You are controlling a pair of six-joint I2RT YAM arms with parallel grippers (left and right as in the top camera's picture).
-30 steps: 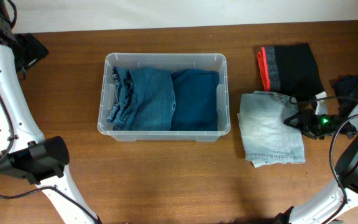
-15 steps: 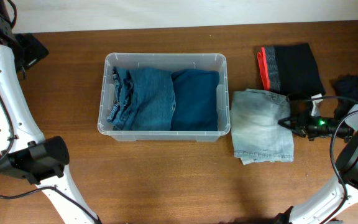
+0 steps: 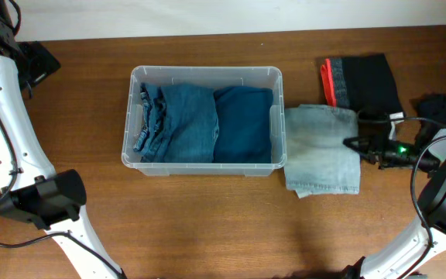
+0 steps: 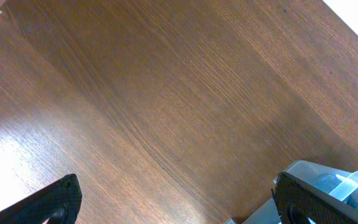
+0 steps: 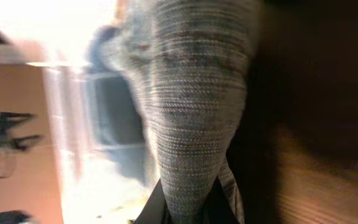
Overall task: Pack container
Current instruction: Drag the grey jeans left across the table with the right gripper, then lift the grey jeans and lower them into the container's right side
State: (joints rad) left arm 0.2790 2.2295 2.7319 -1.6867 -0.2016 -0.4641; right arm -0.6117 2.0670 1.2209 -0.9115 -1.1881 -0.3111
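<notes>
Our right hand is pinched fully shut on the right edge of the pale folded jeans. In the wrist view, the cloth bunches up between its fingers.

Under everything lies the wooden surface, with the container at its middle, upright and open-topped. Two folded denim pieces fill its floor side by side: a mid-blue one on the left half and a darker teal one on the right. The pale jeans lie flat just right of the container, their left edge up against its right wall. Farther right and toward the back lies a black garment with a red band.

Our left hand hovers well left of the container with its jaws spread wide, holding nothing.

We judge the container to be light, stiff and rather slick, so it may skid if cloth drags against its wall. The rolled rim is the place to steady it. The jeans are soft and floppy, so an edge pinch will let the fold sag and open. They need lifting clear of the rim before going in on top.
</notes>
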